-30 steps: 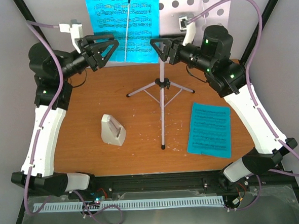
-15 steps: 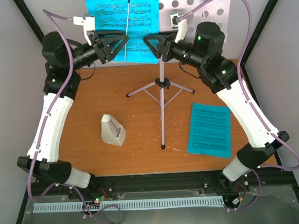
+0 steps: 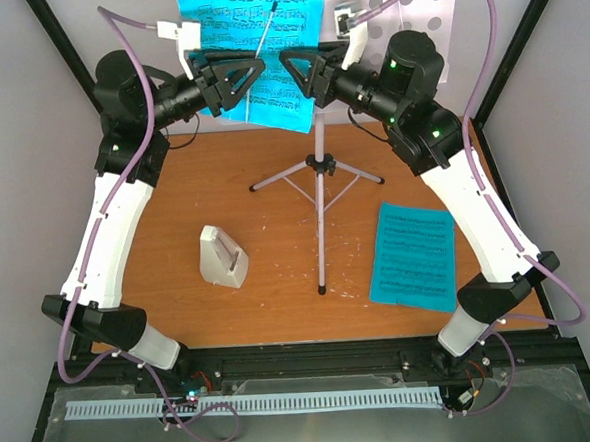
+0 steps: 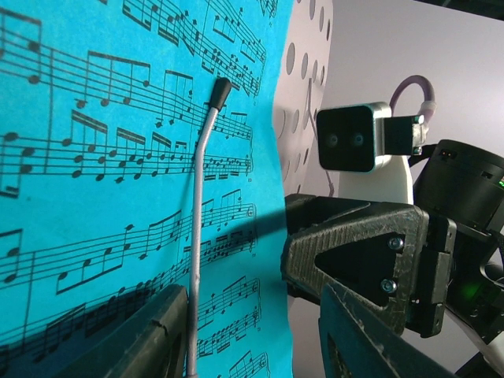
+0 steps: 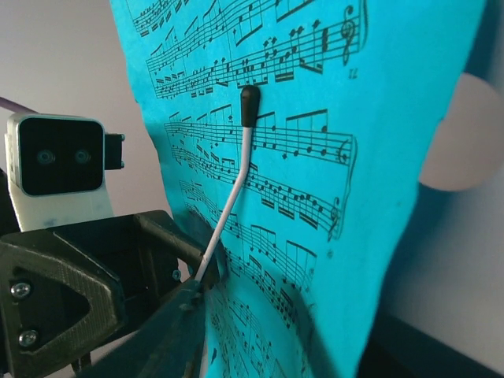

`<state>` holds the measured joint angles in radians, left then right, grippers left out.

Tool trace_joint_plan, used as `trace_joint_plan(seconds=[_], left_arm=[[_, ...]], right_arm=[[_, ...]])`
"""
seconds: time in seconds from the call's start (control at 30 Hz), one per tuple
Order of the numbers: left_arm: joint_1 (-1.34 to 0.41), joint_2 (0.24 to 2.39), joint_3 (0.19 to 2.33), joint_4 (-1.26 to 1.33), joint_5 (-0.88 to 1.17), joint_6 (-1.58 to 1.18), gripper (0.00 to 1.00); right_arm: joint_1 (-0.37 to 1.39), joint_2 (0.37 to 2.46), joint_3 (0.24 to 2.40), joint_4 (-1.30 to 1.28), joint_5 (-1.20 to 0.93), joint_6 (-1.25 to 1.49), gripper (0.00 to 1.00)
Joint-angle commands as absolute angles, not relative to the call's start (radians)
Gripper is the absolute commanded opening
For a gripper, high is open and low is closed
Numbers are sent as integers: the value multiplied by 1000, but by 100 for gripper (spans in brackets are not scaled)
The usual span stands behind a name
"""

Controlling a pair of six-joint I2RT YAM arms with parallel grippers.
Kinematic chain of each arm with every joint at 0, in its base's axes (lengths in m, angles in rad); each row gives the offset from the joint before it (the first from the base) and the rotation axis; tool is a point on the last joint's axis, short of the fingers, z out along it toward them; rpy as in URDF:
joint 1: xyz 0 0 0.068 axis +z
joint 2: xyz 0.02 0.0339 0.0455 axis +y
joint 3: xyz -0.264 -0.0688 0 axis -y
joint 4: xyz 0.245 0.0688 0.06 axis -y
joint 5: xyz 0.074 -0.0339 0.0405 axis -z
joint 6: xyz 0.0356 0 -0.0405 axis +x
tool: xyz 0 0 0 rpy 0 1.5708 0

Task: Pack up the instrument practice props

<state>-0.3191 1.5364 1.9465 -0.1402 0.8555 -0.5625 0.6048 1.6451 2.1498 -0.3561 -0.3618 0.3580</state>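
The pale lilac music stand (image 3: pixel 318 194) stands mid-table on its tripod, its perforated tray (image 3: pixel 417 8) up at the back. A cyan sheet-music page (image 3: pixel 248 18) rests on the tray under a thin wire arm (image 4: pixel 201 197). My left gripper (image 3: pixel 251 78) is open, and the page's right edge lies between its jaws in the left wrist view (image 4: pixel 252 346). My right gripper (image 3: pixel 291 66) is open facing it, with the page's lower part (image 5: pixel 315 236) between its jaws (image 5: pixel 291 346). A second cyan page (image 3: pixel 412 254) lies flat at the right. The white metronome (image 3: pixel 222 257) lies left of centre.
The stand's long tripod leg (image 3: pixel 321 269) reaches toward the near edge. Black frame posts (image 3: pixel 59 40) and grey walls close in the back corners. A slotted white rail (image 3: pixel 256 404) runs along the front below the table.
Both arms have closed in on the page on the stand from either side. The page's lower edge has shifted and now hangs slanted.
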Motion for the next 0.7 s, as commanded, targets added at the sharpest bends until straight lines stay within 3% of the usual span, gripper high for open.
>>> trace_joint_plan(seconds=[0.0, 0.17, 0.4, 0.67], left_arm=[[-328, 1544, 2000, -153, 845, -542, 41], [-328, 1548, 2001, -153, 845, -533, 23], [-328, 1546, 2002, -186, 835, -512, 1], [-328, 1484, 1867, -14, 854, -497, 0]], right_arm=[[612, 1663, 2178, -328, -381, 344, 27], [612, 1663, 2179, -319, -368, 335, 4], [612, 1658, 2178, -318, -343, 322, 3], [611, 1621, 2156, -318, -221, 303, 3]])
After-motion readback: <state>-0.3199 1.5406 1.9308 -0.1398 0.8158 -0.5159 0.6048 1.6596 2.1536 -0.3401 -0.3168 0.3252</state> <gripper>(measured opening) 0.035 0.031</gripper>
